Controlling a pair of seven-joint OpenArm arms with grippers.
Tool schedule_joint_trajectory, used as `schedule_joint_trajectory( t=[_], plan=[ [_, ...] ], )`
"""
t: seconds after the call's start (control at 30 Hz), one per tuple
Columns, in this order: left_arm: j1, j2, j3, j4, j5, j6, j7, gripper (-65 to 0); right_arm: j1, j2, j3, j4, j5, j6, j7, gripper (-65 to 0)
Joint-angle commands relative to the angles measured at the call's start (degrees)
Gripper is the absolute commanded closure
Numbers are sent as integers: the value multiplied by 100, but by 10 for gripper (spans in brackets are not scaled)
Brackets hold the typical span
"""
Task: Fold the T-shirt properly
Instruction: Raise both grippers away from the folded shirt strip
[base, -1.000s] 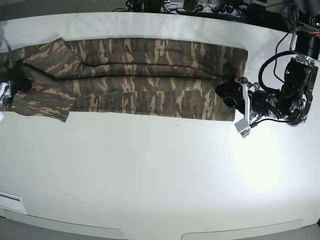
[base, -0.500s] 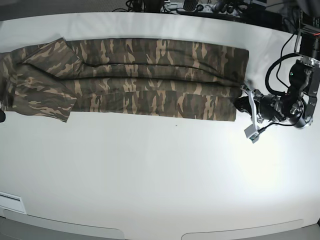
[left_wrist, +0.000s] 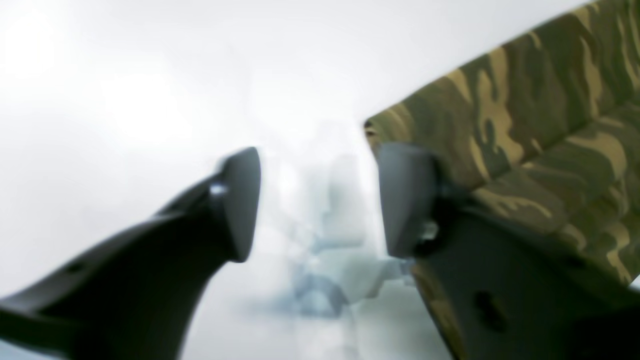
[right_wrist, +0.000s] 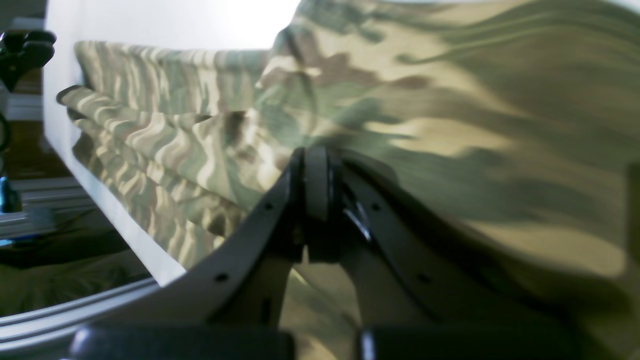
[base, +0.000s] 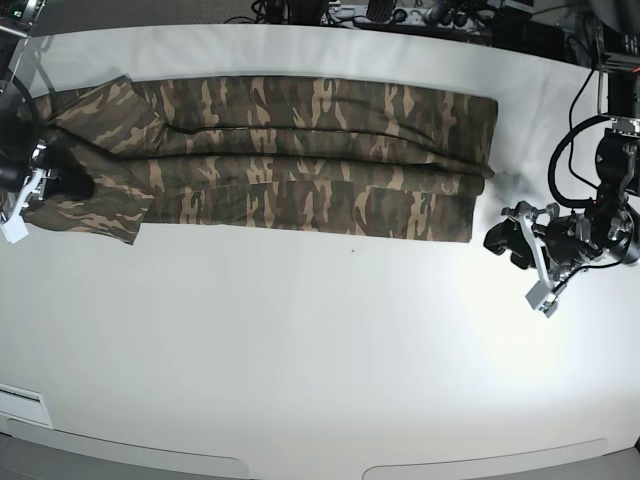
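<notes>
1. brown, tan and dark-green camouflage-print cloth t-shirt (base: 300, 165) lies flat across the far half of the white table (base: 300, 350), drawn out into a long narrow band running side to side.
2. long edges look already turned in: lengthwise creases and overlapping layers show along the band. one sleeve end, toward the base view's left, spreads wider and uneven.
3. left gripper (base: 515, 238) sits just off the shirt's end on the base view's right, over bare table. its jaws stand apart with nothing between them; in the wrist view one finger (left_wrist: 405, 195) sits right at the cloth corner, contact unclear.
4. right gripper (base: 45, 180) is at the sleeve end, over the cloth. its jaws are clenched tight together; the wrist view shows cloth right behind the tips, but whether any is pinched i cannot tell.
5. judgement: lengthwise folding done, crosswise folds left. the band still needs doubling end to end into a compact packet, and the loose sleeve end tidied.
</notes>
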Motion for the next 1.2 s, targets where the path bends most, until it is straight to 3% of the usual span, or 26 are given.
schedule_joint_trajectory(
  t=[0.0,0.23,0.47,0.53,0.77,1.17],
  plan=[
    [-129,-98,-140,74,-7,131,-122,-431,26,87,46,72,-50,8,58,0],
    [-127,-98,-343,74,717,811,-175,-437,-94,-76,42,72,-1388,8,426,0],
    [68,-98,-343,72,796,885,-133,-437,-308,-116,44,72,-2092,8,863,0],
    [76,-96,-343,74,789,946,-138,-436,-348,-144,44,72,-2437,-146,1069,0],
    [111,-96,-341,72,544,892,22,-437,-361,-144,44,74,-3467,-833,1506,0],
    [109,-81,-341,72,-205,450,87,-436,-262,-144,557,133,-4457,-1480,1775,0]
  ],
)
